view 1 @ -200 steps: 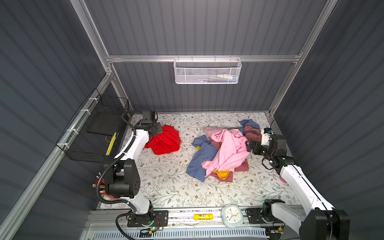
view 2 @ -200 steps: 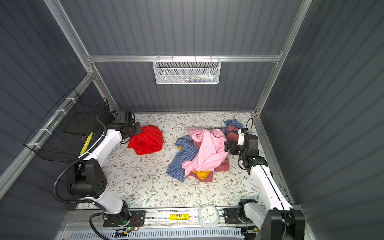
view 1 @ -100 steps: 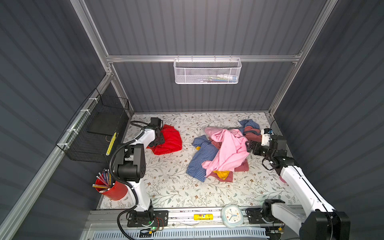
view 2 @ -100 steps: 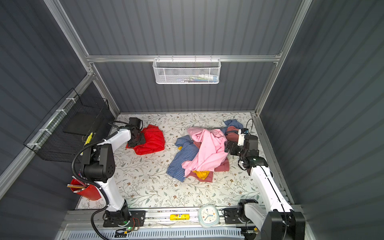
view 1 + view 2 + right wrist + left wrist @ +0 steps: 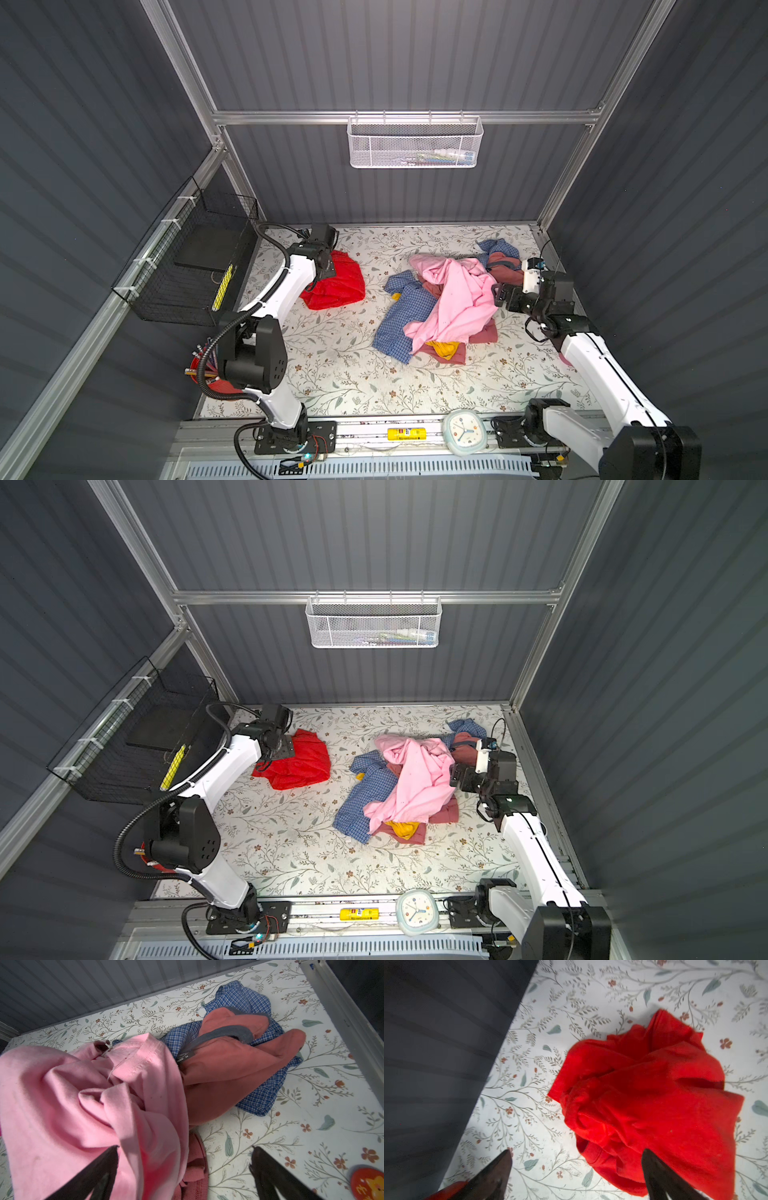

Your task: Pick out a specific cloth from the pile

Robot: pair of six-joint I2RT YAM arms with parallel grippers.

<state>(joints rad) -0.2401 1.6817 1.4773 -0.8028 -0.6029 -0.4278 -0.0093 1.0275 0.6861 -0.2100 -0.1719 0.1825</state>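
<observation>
Floral tabletop (image 5: 332, 374), cloth (image 5: 338, 286) apart from pile (image 5: 453, 299); left gripper (image 5: 576, 1151) spread

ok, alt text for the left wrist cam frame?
A crumpled bright red cloth lies on the floral-print table. The left gripper is open in the foreground, its two dark fingers spread wide, one overlapping the cloth's near edge. A dark grey ribbed wall borders the table.
</observation>
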